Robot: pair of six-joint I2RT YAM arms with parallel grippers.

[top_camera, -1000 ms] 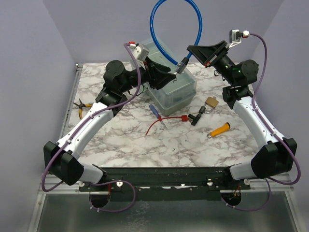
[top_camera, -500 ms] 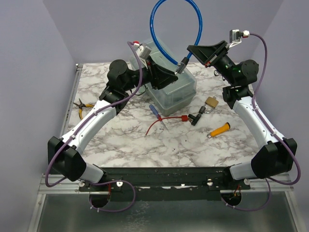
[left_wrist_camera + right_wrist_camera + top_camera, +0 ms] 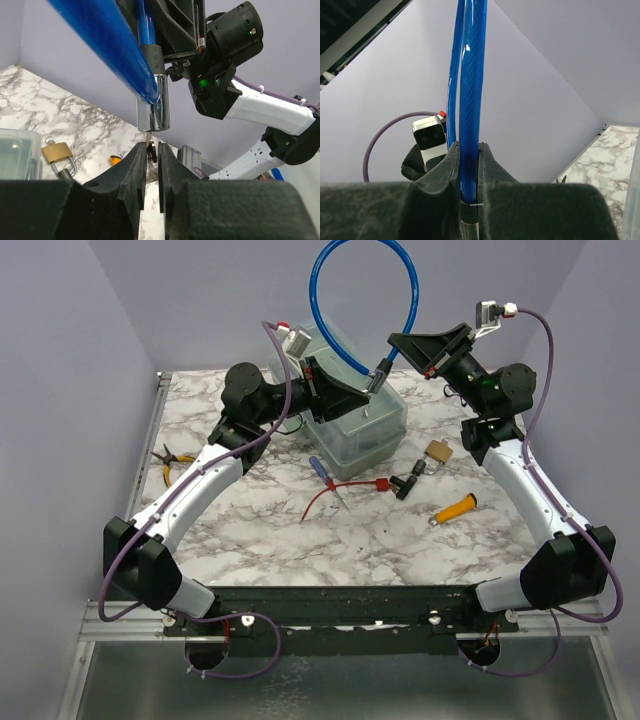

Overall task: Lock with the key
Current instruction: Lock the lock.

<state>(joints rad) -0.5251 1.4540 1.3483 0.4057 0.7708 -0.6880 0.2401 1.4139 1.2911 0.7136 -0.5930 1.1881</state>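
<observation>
Grips thick blue cable (image 3: 469, 100) in right tool (image 3: 469, 150), holds left tool (image 3: 152, 147) nearly closed, contents indiscernible, leaves small square brass-gold padlock (image 3: 437, 452) on marble counter (image 3: 300, 530).

Top overhead; wrist views close, seemingly upward, share cable (image 3: 470, 100).

I am seeing open marble table (image 3: 260, 530) toward the arm bases. The clear box (image 3: 355, 430) is blocking centre-back, with the blue cable (image 3: 472, 100) arching above it. The black connector (image 3: 405, 483) is crowding the padlock (image 3: 437, 452); the orange handle (image 3: 457, 508) is lying nearer.
</observation>
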